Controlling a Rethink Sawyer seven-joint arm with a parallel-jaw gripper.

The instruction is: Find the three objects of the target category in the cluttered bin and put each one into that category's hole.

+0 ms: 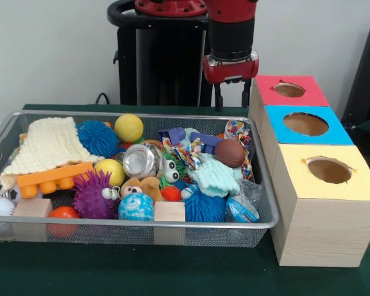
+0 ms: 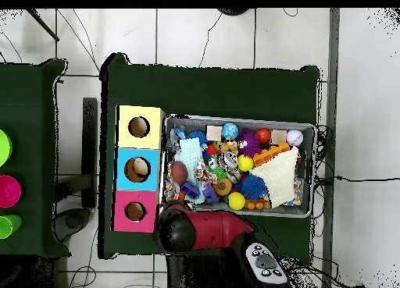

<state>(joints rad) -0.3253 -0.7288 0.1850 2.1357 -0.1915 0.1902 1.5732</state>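
1. Jaws (image 1: 232, 97) hang spread apart and empty above the wire bin's (image 1: 6, 131) back rim, beside the red box (image 1: 302, 97).
2. No target category shows; nearest candidates, the brown ball (image 1: 230, 152) and yellow ball (image 1: 129, 127), lie toward six and eight o'clock in the front view.
3. No readable writing anywhere.

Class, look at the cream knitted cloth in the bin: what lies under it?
The cream knitted cloth lies against the orange toy brick, which is uncovered. A blue spiky ball sits beside it. Whatever lies beneath is covered.
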